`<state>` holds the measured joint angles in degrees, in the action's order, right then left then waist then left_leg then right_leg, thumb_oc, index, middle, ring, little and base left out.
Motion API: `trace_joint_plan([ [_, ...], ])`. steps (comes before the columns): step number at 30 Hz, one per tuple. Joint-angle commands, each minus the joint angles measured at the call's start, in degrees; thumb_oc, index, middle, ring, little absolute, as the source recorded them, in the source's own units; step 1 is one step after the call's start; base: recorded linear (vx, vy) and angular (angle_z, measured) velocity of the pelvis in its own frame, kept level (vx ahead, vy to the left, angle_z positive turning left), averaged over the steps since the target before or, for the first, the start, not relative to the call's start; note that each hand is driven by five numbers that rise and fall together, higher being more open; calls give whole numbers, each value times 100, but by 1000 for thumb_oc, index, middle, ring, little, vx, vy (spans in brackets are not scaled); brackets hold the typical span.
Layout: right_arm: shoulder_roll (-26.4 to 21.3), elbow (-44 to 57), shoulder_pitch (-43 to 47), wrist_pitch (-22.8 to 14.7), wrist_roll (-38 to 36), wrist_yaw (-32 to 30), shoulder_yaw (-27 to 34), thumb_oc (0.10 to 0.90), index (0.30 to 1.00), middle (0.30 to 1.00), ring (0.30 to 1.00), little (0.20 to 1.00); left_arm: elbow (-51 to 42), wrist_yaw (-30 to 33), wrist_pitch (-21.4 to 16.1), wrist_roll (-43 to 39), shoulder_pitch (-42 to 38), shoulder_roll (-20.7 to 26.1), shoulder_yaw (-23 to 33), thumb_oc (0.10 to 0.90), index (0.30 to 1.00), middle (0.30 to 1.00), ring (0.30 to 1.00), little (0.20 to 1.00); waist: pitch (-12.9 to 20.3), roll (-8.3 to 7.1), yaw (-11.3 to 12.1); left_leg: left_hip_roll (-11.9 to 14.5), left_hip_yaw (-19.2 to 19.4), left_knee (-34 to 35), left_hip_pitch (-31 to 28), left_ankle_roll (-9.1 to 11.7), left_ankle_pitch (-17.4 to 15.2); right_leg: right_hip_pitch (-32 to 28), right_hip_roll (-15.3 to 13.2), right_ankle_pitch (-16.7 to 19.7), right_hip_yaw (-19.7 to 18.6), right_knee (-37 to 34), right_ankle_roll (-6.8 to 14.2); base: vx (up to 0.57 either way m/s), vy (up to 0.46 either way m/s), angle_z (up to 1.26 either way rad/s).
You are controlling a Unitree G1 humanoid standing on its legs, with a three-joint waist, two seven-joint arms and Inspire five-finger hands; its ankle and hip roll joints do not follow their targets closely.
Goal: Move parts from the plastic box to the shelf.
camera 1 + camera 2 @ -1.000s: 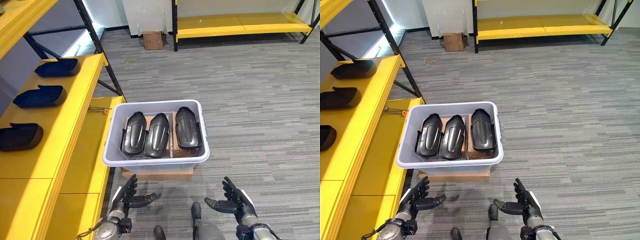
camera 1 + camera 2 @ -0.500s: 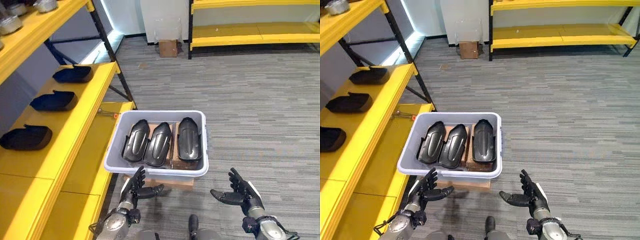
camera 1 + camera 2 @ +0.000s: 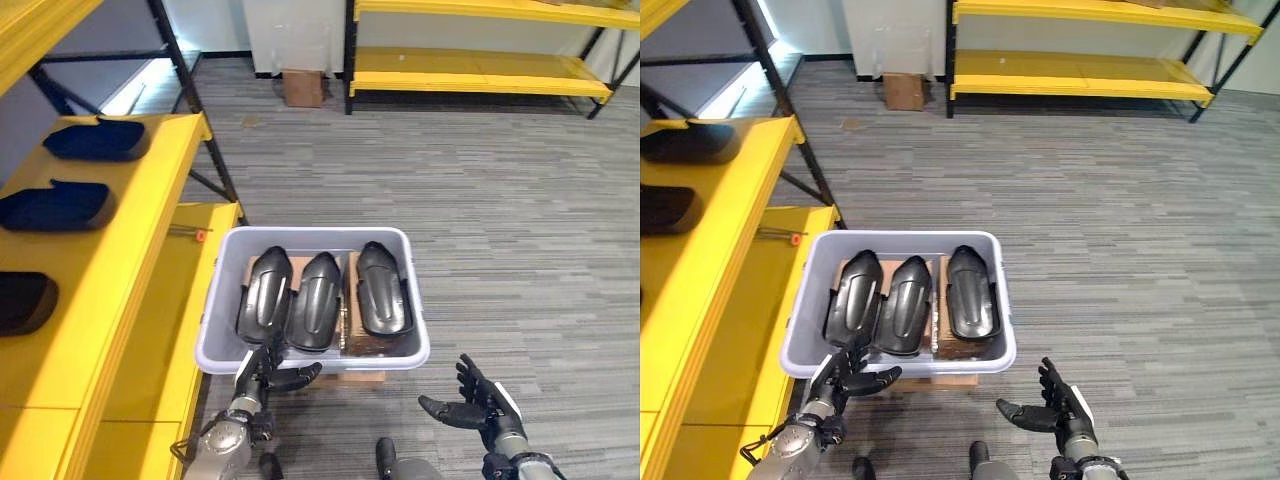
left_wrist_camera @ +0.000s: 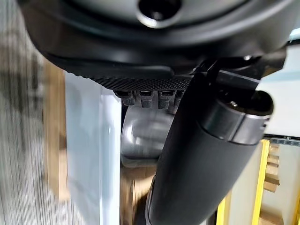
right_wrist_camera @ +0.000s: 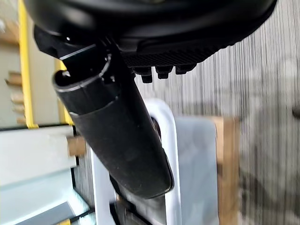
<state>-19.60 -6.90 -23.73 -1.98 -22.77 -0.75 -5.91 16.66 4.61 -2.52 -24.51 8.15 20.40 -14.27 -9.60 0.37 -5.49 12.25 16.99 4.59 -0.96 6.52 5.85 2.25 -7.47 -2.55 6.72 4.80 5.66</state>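
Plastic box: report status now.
Left hand open at the box's near rim; right hand open, short of it. Three black parts inside. Nothing blocking.

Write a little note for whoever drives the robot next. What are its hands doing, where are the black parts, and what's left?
Left hand: open, empty, at the near rim of the pale grey plastic box.
Right hand: open, empty, over the carpet right of the box.
Three glossy black moulded parts lie side by side in the box, which sits on a flat cardboard piece.
Done: three similar dark parts already rest on the yellow shelf at left.
Left: lift the three boxed parts onto the shelf.
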Motion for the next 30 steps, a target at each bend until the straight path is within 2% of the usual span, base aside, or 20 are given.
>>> trace_joint_plan([
  [1, -329, 739, 209, -444, -148, 11, 399, 900, 1000, 1000, 1000, 1000, -583, -70, -461, -24, 29, 121, 165, 900, 1000, 1000, 1000, 1000, 303, 34, 50, 361, 115, 41, -6, 209, 366, -428, -451, 84, -147, -215, 242, 123, 195, 8],
  [4, -359, 758, 345, -461, 52, -12, 402, 900, 1000, 1000, 1000, 1000, -557, -85, -470, -36, 110, 166, 206, 900, 1000, 1000, 1000, 1000, 406, -48, 121, 135, 250, 41, -29, 107, 138, -484, -702, 327, -142, -471, 422, 120, 184, -11],
  [11, -485, 1026, 360, -528, 579, -65, 564, 900, 1000, 1000, 1000, 1000, -560, -128, -487, 54, 208, 164, 315, 900, 1000, 1000, 1000, 1000, 484, -168, 155, -47, 381, 41, -129, 31, -63, -488, -896, 597, -139, -689, 614, 52, 75, -13],
  [17, -886, 1717, 287, -742, 1450, -124, 1159, 900, 1000, 1000, 1000, 1000, -577, -347, -508, 192, 378, 142, 430, 900, 1000, 1000, 1000, 1000, 518, -234, 144, -52, 485, 41, -212, 29, -156, -493, -924, 733, -137, -859, 695, 38, 16, -8],
  [21, -1237, 2012, 544, -878, 1921, -253, 1571, 900, 1000, 1000, 1000, 1000, -583, -496, -525, 186, 397, 104, 427, 900, 1000, 1000, 1000, 1000, 509, -250, 156, -39, 501, 41, -226, 39, -171, -518, -939, 756, -87, -942, 717, 30, 10, -7],
  [22, -1392, 2047, 682, -877, 2229, -342, 1688, 900, 1000, 1000, 1000, 1000, -536, -534, -519, 200, 398, 92, 416, 900, 1000, 1000, 1000, 1000, 500, -258, 176, -34, 479, 41, -233, 48, -184, -548, -948, 737, -37, -951, 727, 31, -4, -1],
  [23, -1393, 2045, 690, -877, 2230, -344, 1686, 900, 1000, 1000, 1000, 1000, -534, -534, -520, 200, 393, 90, 420, 900, 1000, 1000, 1000, 1000, 509, -254, 179, -27, 484, 41, -211, 47, -168, -522, -940, 754, -46, -954, 720, 35, -11, 1],
  [25, -1618, 2051, 1036, -864, 2714, -488, 1678, 900, 1000, 1000, 1000, 1000, -534, -537, -530, 184, 345, 81, 387, 900, 1000, 1000, 1000, 1000, 507, -259, 260, -20, 440, 41, -166, 57, -167, -535, -950, 727, 25, -978, 715, 0, 0, 0],
  [30, -1729, 1883, 1366, -756, 2969, -557, 1401, 900, 1000, 1000, 1000, 1000, -617, -513, -535, 121, 294, 82, 379, 900, 1000, 1000, 1000, 1000, 489, -252, 345, -6, 358, 41, -126, 69, -148, -582, -943, 672, 142, -980, 696, 6, -8, 5],
])
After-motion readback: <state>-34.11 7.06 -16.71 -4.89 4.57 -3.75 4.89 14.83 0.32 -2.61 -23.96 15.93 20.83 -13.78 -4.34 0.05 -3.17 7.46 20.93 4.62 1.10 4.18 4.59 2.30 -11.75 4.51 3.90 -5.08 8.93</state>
